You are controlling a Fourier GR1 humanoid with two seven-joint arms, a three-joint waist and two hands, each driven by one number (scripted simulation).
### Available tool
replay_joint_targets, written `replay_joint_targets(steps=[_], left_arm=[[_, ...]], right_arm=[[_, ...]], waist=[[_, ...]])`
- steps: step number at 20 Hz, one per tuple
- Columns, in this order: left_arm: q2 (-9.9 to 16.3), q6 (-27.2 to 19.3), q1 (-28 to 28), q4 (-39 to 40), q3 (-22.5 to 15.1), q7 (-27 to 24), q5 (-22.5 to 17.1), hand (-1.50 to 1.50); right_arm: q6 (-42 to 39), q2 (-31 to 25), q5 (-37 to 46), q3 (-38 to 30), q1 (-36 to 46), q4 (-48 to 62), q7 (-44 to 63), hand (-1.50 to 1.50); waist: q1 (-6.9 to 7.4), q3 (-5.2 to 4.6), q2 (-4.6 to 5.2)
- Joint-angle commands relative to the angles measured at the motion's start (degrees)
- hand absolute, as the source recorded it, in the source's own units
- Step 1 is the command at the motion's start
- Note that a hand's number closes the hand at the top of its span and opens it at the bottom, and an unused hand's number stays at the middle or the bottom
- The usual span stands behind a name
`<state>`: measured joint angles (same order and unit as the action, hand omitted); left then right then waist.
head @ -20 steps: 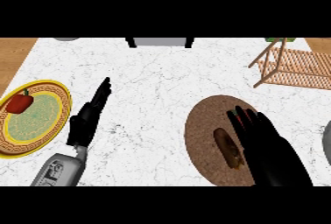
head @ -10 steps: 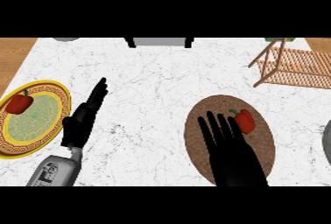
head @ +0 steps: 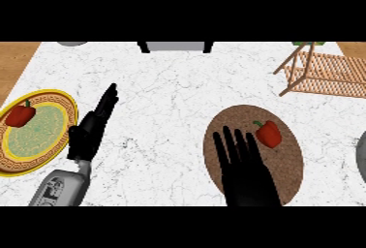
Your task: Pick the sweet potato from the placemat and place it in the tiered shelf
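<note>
— What do you see from the head view?

— A white marbled counter (head: 178, 97). On it lies an oval brown placemat (head: 286, 160) with a woven look. A red, pepper-shaped thing with a green stem (head: 268, 133) lies on its upper part; no brownish sweet potato shows.

— And the hands?

— The right hand (head: 247, 177) lies flat over the placemat's left half, its fingers (head: 232, 145) straight and spread, holding nothing. The red thing sits just beside the fingertips. The left hand (head: 89, 133) rests open on the counter, fingers straight and together.

— What else is around?

— A slatted wooden tiered shelf (head: 325, 75) at the far right, well apart from the placemat. A round yellow-rimmed plate (head: 53, 99) at the left carries another red pepper (head: 20, 115).

— Anything different from a second ago?

— Yes. Then a brown oblong piece lay just left of the right hand; now the hand sits further left and the red thing shows instead.
</note>
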<state>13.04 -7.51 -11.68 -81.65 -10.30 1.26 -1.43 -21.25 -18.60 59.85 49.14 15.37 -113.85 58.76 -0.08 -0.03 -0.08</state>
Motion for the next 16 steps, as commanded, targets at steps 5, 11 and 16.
replay_joint_targets(steps=[5,11,16], left_arm=[[-0.99,0.90,0.45,-0.11,1.73,0.41,1.42,0.00],[-2.29,2.34,2.58,-2.66,1.56,0.63,1.75,0.00],[-2.92,2.17,1.01,-1.45,3.34,1.50,3.55,0.00]], right_arm=[[-1.61,4.41,6.61,-1.99,-4.40,2.83,1.44,-1.50],[-0.54,2.84,9.13,-5.34,-8.74,3.45,-3.47,-1.50],[-1.91,6.93,13.58,-4.31,-9.33,5.99,-4.12,-1.50]], waist=[[-0.04,0.02,0.03],[0.02,0.03,0.04],[0.04,0.03,0.05]])
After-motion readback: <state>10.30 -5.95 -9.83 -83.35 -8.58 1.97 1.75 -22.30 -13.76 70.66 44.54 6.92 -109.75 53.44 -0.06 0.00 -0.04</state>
